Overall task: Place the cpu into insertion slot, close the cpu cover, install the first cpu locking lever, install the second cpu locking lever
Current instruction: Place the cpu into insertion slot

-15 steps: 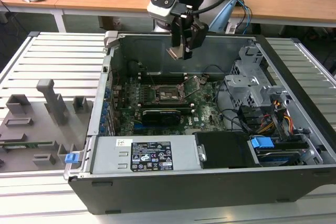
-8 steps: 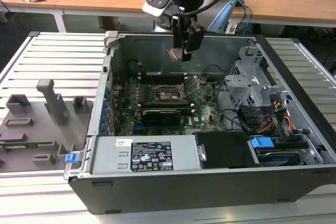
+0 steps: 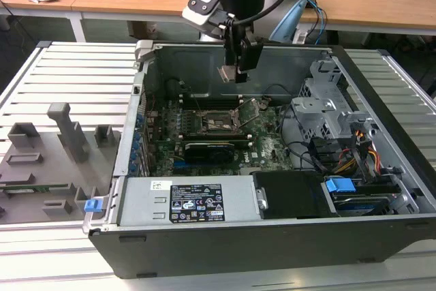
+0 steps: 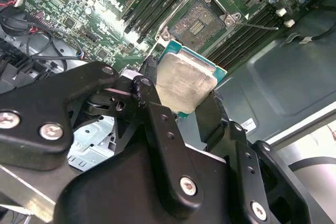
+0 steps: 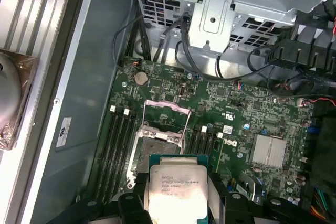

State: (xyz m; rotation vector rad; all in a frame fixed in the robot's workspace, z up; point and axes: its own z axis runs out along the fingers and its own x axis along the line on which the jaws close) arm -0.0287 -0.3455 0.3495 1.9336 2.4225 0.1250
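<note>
**A:** Step 1 of 4 is the one in hand, I'd say. The black 2-fingered gripper (image 3: pixel 230 73) is clamped on the small, thin, square, silvery-grey-topped cpu (image 3: pixel 229 74), with 1 finger on each of 2 opposite edges.

**B:** And where's the chip?

**A:** In the air inside the open dark-grey metal computer case (image 3: pixel 272 253), well apart from the green circuit board (image 3: pixel 272 148). In the exterior view, the square, dark, metal-rimmed insertion slot (image 3: pixel 216 122) lies at about 6 o'clock from it.

**B:** The lid?

**A:** In the first wrist view the thin, silvery, square-framed cpu cover (image 5: pixel 167 104) looks swung up, and the socket is bare.

**B:** So what does seating call for?

**A:** My judgement is that the chip must be centred over the slot, its edges square to the rim, and kept level. It needs a gentle touch, because a tilt could harm the contacts.
</note>
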